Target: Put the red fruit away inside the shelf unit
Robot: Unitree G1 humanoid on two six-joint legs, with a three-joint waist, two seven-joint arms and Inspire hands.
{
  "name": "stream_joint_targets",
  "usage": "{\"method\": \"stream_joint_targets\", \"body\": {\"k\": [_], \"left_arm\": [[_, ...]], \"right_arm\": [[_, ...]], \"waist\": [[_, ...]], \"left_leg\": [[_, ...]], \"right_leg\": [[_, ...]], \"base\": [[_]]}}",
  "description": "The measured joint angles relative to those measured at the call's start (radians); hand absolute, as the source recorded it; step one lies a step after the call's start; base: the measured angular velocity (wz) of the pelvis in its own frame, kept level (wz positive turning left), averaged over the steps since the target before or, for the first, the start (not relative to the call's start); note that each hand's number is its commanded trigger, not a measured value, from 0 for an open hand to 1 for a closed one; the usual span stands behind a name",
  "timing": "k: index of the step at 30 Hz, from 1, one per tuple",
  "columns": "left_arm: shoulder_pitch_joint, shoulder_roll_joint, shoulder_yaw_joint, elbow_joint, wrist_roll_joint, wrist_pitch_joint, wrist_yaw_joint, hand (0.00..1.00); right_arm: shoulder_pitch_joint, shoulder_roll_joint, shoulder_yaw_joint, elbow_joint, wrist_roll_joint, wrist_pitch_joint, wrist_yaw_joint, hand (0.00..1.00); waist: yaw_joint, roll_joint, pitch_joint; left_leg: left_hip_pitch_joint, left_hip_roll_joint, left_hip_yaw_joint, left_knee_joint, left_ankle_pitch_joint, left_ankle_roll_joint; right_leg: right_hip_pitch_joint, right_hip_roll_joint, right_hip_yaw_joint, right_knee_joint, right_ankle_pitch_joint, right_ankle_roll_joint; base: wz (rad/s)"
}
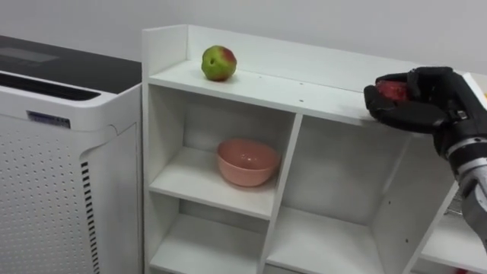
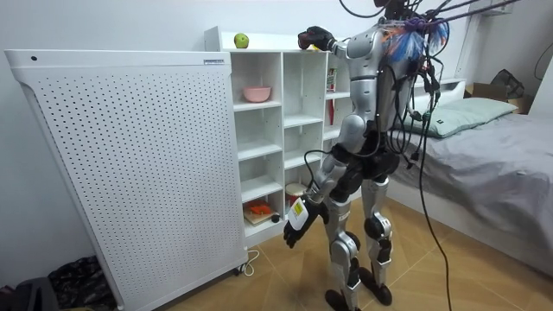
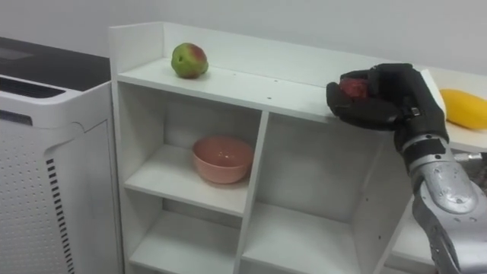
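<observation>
I have the right hand (image 1: 426, 97) up at the top of the closet (image 1: 304, 90), its fingers curled round a red fruit (image 1: 392, 90). It sits just over the front edge of the top board, towards the right end. The fruit does not look lifted away yet, though I cannot tell whether its underside touches the board.

An apple (image 1: 218, 63), green with a red blush, sits near the back left corner of the same board. A yellow fruit (image 3: 466, 109) lies at the right end, just beside my hand. A pink bowl (image 1: 247, 161) stands in the upper left compartment below, and a white appliance (image 1: 61, 152) stands against the closet's left side.

The left hand (image 2: 289, 231) hangs low by the robot's thigh in the room view. Its fingers are open.

I judge I am in the grasping step. Next I want to close the fingers on the fruit, lift it off the top board, and then carry it down in front of the lower compartments. A round fruit let go near the edge could roll off. I also need to keep clear of the yellow fruit.
</observation>
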State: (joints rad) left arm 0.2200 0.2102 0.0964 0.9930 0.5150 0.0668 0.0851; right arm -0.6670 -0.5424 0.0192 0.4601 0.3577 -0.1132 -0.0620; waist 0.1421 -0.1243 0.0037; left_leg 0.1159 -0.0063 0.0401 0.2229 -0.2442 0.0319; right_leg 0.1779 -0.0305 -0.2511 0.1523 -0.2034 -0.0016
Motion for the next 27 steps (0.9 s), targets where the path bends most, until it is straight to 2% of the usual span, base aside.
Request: {"method": "stream_joint_targets", "body": {"k": [4, 8, 9, 11, 15, 17, 18, 20, 21, 22, 24, 25, 27], "left_arm": [[0.0, 0.0, -0.001, 0.0, -0.012, 0.002, 0.0, 0.0], [0.0, 0.001, -0.005, -0.001, -0.027, 0.017, 0.0, 0.0], [-0.002, 0.001, -0.007, -0.001, -0.026, 0.021, 0.0, 0.0], [-0.004, 0.0, -0.024, -0.001, -0.015, 0.024, -0.001, 0.0], [-0.009, 0.0, -0.024, 0.02, -0.003, 0.04, 0.001, 0.0], [-0.01, 0.0, -0.025, 0.026, -0.011, 0.05, 0.002, 0.0], [-0.009, -0.002, -0.025, 0.028, -0.012, 0.06, 0.008, 0.0], [-0.009, -0.002, -0.038, 0.028, -0.012, 0.069, 0.024, 0.0], [-0.009, -0.002, -0.05, 0.027, -0.013, 0.075, 0.03, 0.0], [-0.012, -0.003, -0.064, 0.027, -0.013, 0.079, 0.031, 0.0], [-0.016, -0.004, -0.082, 0.027, -0.012, 0.081, 0.031, 0.0], [-0.015, -0.004, -0.097, 0.027, -0.012, 0.082, 0.031, 0.0], [-0.015, -0.007, -0.112, 0.027, -0.013, 0.085, 0.032, 0.0]], "right_arm": [[0.0, 0.0, 0.001, -0.009, 0.06, 0.002, -0.001, 1.0], [0.013, 0.001, 0.017, -0.064, 0.16, 0.021, 0.001, 1.0], [0.017, 0.001, 0.03, -0.089, 0.205, 0.022, 0.01, 1.0], [0.026, 0.007, 0.039, -0.122, 0.27, 0.028, 0.023, 1.0], [0.112, 0.058, 0.041, -0.241, 0.397, 0.027, 0.06, 1.0], [0.154, 0.089, 0.047, -0.287, 0.467, 0.024, 0.077, 1.0], [0.169, 0.112, 0.048, -0.299, 0.517, 0.033, 0.094, 1.0], [0.193, 0.127, 0.076, -0.301, 0.584, 0.067, 0.116, 1.0], [0.204, 0.149, 0.091, -0.3, 0.63, 0.096, 0.128, 1.0], [0.206, 0.168, 0.114, -0.299, 0.67, 0.108, 0.136, 1.0], [0.207, 0.186, 0.139, -0.284, 0.712, 0.117, 0.168, 1.0], [0.216, 0.191, 0.159, -0.276, 0.735, 0.118, 0.177, 1.0], [0.228, 0.201, 0.181, -0.274, 0.76, 0.118, 0.195, 1.0]], "waist": [[-0.002, -0.002, 0.0054], [-0.01, -0.001, 0.0046], [-0.011, -0.004, 0.0017], [-0.009, 0.002, 0.0018], [-0.006, 0.021, -0.0042], [-0.002, 0.028, -0.0033], [-0.002, 0.033, -0.0032], [-0.002, 0.045, -0.0043], [0.0, 0.059, -0.0059], [0.001, 0.068, -0.0082], [-0.001, 0.085, -0.005], [0.0, 0.095, -0.0101], [0.002, 0.104, -0.0096]], "left_leg": [[-0.007, 0.0, 0.004, -0.001, 0.0, 0.0], [-0.016, 0.0, 0.003, -0.002, 0.0, 0.0], [-0.021, 0.0, 0.006, -0.001, 0.0, 0.0], [-0.019, 0.001, 0.015, 0.0, 0.0, 0.0], [-0.014, 0.0, 0.015, -0.001, 0.0, 0.0], [-0.011, 0.0, 0.018, -0.002, 0.0, 0.0], [-0.01, 0.001, 0.022, -0.002, 0.0, 0.0], [-0.02, 0.003, 0.026, -0.001, 0.0, 0.0], [-0.025, 0.006, 0.033, -0.001, 0.0, 0.001], [-0.037, 0.009, 0.039, 0.0, 0.0, 0.001], [-0.047, 0.008, 0.039, 0.0, 0.003, 0.005], [-0.053, 0.007, 0.039, 0.005, 0.005, 0.006], [-0.057, 0.007, 0.039, 0.008, 0.006, 0.006]], "right_leg": [[-0.005, 0.002, 0.004, 0.001, 0.0, 0.0], [-0.012, 0.003, 0.005, 0.001, 0.0, 0.0], [-0.018, 0.004, 0.009, 0.001, 0.0, 0.0], [-0.019, 0.004, 0.027, 0.001, 0.0, 0.0], [-0.019, 0.001, 0.033, -0.001, 0.001, 0.0], [-0.019, 0.001, 0.035, -0.001, 0.001, 0.0], [-0.02, 0.001, 0.039, -0.001, 0.001, 0.0], [-0.025, 0.002, 0.036, 0.0, 0.004, -0.001], [-0.032, 0.004, 0.032, 0.001, 0.01, -0.001], [-0.044, 0.005, 0.026, 0.001, 0.016, -0.002], [-0.053, 0.004, 0.023, 0.001, 0.02, -0.004], [-0.06, 0.003, 0.024, 0.001, 0.02, -0.004], [-0.064, 0.003, 0.026, 0.001, 0.02, -0.004]], "base": [[-0.02], [0.0], [-0.08], [-0.08], [-0.01], [-0.07], [-0.09], [-0.08], [-0.15], [-0.16], [-0.04], [0.04], [0.0]]}}
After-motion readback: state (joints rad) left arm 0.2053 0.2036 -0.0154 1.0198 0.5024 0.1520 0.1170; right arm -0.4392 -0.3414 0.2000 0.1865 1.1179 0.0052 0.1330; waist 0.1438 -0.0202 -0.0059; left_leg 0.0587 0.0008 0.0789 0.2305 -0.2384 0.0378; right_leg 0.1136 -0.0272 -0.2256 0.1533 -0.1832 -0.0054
